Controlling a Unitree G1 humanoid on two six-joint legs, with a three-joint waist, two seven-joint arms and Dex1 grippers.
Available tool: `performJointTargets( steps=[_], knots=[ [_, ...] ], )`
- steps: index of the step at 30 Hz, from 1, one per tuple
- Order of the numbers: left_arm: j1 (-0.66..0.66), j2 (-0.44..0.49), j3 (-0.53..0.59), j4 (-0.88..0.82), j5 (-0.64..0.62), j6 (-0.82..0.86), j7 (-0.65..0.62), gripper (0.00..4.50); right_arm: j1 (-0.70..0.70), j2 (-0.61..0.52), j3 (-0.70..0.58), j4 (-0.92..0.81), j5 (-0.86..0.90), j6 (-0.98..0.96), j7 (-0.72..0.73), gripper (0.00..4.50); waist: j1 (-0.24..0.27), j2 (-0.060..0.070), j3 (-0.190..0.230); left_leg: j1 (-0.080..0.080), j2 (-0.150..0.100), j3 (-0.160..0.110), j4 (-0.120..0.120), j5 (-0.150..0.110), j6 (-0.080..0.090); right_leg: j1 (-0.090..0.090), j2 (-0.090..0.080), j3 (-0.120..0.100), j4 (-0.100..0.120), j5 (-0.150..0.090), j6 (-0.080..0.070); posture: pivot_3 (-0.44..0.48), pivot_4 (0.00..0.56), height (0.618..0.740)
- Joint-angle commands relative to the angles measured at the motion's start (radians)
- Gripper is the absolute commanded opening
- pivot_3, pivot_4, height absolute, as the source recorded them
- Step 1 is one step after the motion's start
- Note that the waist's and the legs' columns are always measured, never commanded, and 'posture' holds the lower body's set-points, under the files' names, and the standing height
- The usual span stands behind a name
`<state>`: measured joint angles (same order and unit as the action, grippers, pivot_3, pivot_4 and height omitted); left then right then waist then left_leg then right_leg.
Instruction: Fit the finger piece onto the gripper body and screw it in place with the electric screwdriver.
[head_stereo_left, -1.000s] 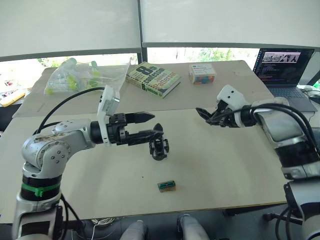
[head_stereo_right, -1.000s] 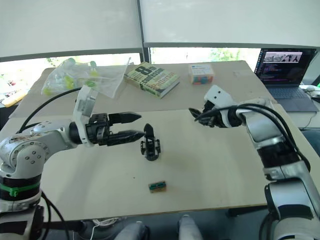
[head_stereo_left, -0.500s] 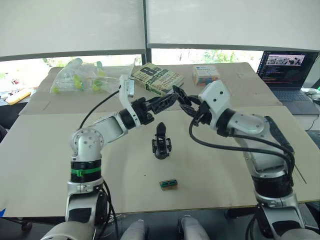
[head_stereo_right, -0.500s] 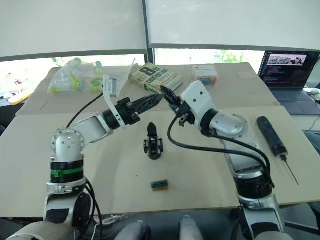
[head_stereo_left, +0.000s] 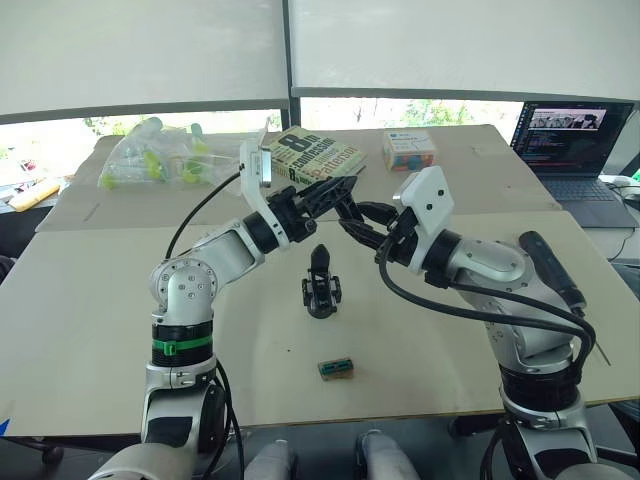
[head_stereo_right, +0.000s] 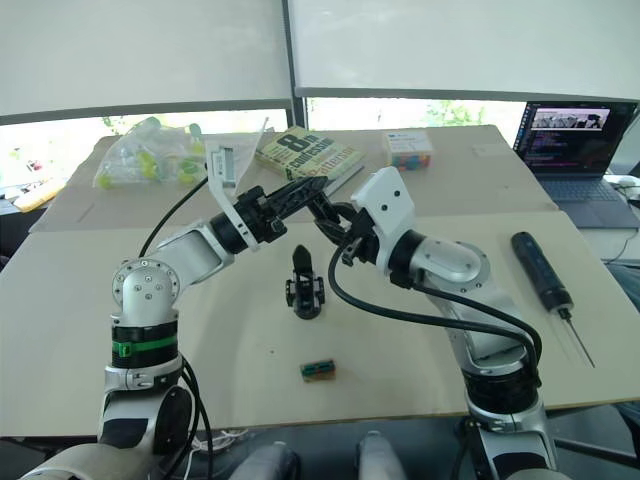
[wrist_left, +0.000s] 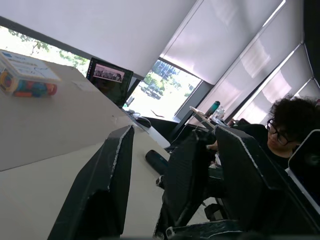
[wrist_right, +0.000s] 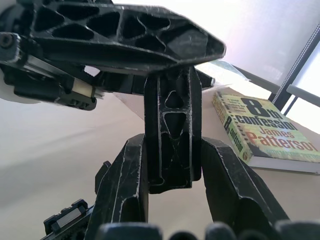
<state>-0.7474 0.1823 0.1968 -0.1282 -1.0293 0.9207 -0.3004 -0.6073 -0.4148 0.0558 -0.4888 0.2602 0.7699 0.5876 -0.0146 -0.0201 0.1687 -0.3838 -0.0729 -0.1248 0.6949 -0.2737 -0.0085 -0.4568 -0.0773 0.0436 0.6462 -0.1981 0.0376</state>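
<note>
I see the left end effector (head_stereo_left: 335, 197) and right end effector (head_stereo_left: 358, 216) meeting in mid-air. The right one is closed on the finger piece (wrist_right: 172, 132); the left one stands open beside it, one finger against the piece. The gripper body (head_stereo_left: 321, 287) stands on the worktop (head_stereo_left: 90, 330) below both. The screwdriver (head_stereo_right: 541, 272) lies well off to the right end effector's right.

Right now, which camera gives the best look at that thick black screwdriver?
The right eye view: the whole screwdriver lies flat on the table with its thin bit showing. The left eye view has it partly behind the right arm.
</note>
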Motion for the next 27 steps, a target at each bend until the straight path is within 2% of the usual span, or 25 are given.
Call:
performJointTargets(
  steps=[1, 6, 12, 19, 21, 23, 24, 27],
  knots=[
    [-0.036, -0.015, 0.011, -0.052, -0.04, -0.002, 0.031, 2.72, -0.004, -0.008, -0.019, -0.028, 0.022, -0.021, -0.006, 1.12, 0.0, 0.0, 0.0, 0.0, 0.0, 0.0, 0.0, 0.0, 0.0, 0.0, 0.0, 0.0, 0.0, 0.0, 0.0, 0.0, 0.15, 0.74],
    [-0.045, -0.016, 0.008, -0.041, -0.045, -0.008, 0.048, 2.72, -0.008, -0.014, -0.022, -0.025, 0.023, -0.024, -0.005, 1.12, 0.0, 0.0, 0.0, 0.0, 0.0, 0.0, 0.0, 0.0, 0.0, 0.0, 0.0, 0.0, 0.0, 0.0, 0.0, 0.0, 0.15, 0.74],
    [-0.042, -0.018, 0.004, 0.009, -0.029, -0.015, 0.042, 0.02, -0.012, -0.021, -0.018, -0.043, 0.002, -0.035, -0.022, 1.12, 0.0, 0.0, 0.0, 0.0, 0.0, 0.0, 0.0, 0.0, 0.0, 0.0, 0.0, 0.0, 0.0, 0.0, 0.0, 0.0, 0.15, 0.74],
    [-0.036, 0.017, -0.017, 0.038, -0.01, -0.008, -0.029, 0.0, -0.034, -0.028, -0.029, -0.057, -0.016, -0.072, -0.052, 1.12, 0.0, 0.0, 0.0, 0.0, 0.0, 0.0, 0.0, 0.0, 0.0, 0.0, 0.0, 0.0, 0.0, 0.0, 0.0, 0.0, 0.15, 0.74],
    [-0.051, 0.052, -0.04, 0.052, 0.007, -0.002, -0.094, 0.0, -0.032, -0.051, -0.036, -0.082, 0.009, -0.065, -0.02, 2.15, 0.0, 0.0, 0.0, 0.0, 0.0, 0.0, 0.0, 0.0, 0.0, 0.0, 0.0, 0.0, 0.0, 0.0, 0.0, 0.0, 0.15, 0.74],
    [-0.071, 0.1, -0.071, 0.061, 0.026, -0.001, -0.181, 0.0, -0.04, -0.086, -0.067, -0.105, 0.08, -0.004, 0.03, 2.74, 0.0, 0.0, 0.0, 0.0, 0.0, 0.001, 0.0, 0.0, 0.0, 0.0, 0.0, 0.0, 0.0, 0.0, 0.0, 0.0, 0.15, 0.74],
    [-0.09, 0.137, -0.087, 0.073, 0.037, -0.001, -0.25, 0.0, -0.065, -0.101, -0.129, -0.097, 0.195, 0.08, 0.074, 3.07, 0.0, 0.0, 0.0, 0.0, 0.0, 0.001, 0.0, 0.0, 0.0, 0.0, 0.0, 0.0, 0.0, 0.0, 0.0, 0.0, 0.15, 0.74],
    [-0.14, 0.22, -0.123, 0.126, 0.068, -0.006, -0.411, 0.0, -0.141, -0.153, -0.267, -0.035, 0.452, 0.246, 0.163, 3.07, 0.0, 0.0, 0.0, -0.001, 0.0, 0.002, 0.0, -0.001, 0.002, 0.0, 0.001, -0.001, -0.001, 0.0, 0.0, 0.0, 0.15, 0.74]
  ],
)
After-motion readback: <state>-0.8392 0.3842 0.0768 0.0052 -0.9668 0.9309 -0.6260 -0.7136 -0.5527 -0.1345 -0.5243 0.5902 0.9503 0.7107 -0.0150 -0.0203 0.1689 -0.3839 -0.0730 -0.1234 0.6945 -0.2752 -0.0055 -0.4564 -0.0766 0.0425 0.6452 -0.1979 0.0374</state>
